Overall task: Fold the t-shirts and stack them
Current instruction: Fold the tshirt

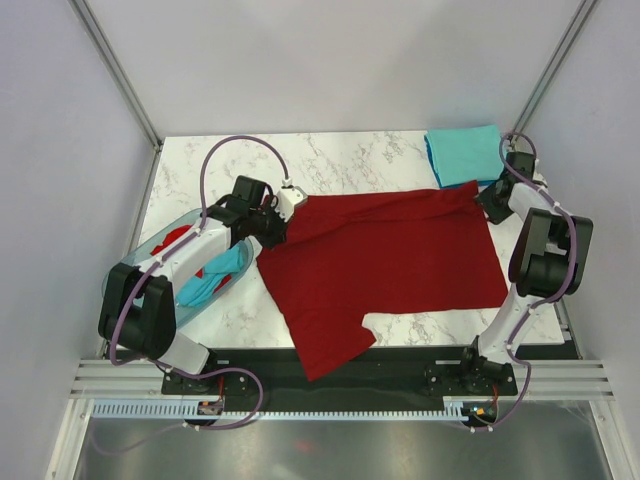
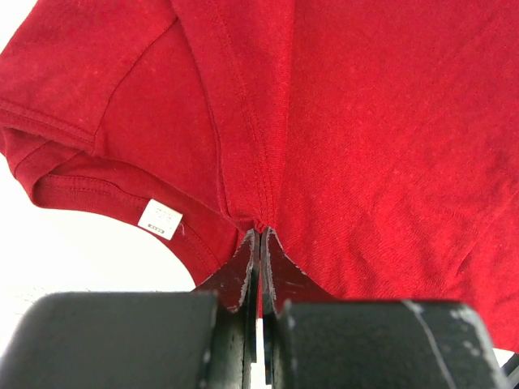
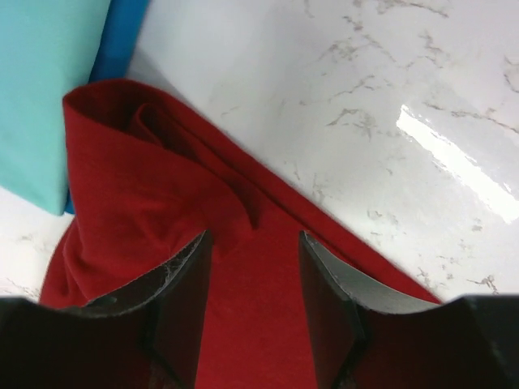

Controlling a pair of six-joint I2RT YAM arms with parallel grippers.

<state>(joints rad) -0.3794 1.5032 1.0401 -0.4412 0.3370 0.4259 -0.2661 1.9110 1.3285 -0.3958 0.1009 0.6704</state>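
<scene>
My left gripper [image 2: 259,237] is clenched on the red t-shirt [image 1: 390,255] at the shoulder seam by the collar. My right gripper [image 3: 253,243] stands parted over the opposite corner, gripping nothing. The shirt lies spread on the table [image 1: 330,165], its length running between both arms.

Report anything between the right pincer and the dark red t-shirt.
Nothing visible does. The right pincer hangs open over a bunched corner of the dark red cotton t-shirt; the folded teal t-shirt lies beside it, not between.

Dark red t-shirt [image 1: 385,255]: spread mostly flat on tabletop [image 1: 350,160], one part overhanging near edge; white neck label [image 2: 160,219] showing. Teal t-shirt [image 1: 462,153]: folded, far right corner.
</scene>
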